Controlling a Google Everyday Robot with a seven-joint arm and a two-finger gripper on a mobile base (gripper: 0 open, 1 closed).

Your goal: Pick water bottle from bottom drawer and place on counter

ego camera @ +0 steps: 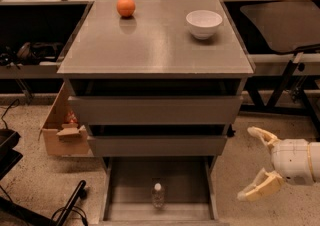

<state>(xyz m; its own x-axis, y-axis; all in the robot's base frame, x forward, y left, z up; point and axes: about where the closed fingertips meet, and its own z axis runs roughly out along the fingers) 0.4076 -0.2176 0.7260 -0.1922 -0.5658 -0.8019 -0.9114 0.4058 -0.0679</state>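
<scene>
The water bottle [158,194], clear with a white cap, lies on the floor of the bottom drawer [130,180], which is pulled open at the foot of the cabinet. The counter [155,40] is the grey glossy cabinet top above it. My gripper [251,163] is at the lower right, to the right of the open drawer and about level with it. Its two cream fingers [258,187] are spread apart and hold nothing.
An orange [126,6] and a white bowl [203,23] stand on the counter's far side. A cardboard box [60,130] sits on the floor left of the cabinet. A black chair base [60,210] is at the lower left. Dark shelving flanks the cabinet.
</scene>
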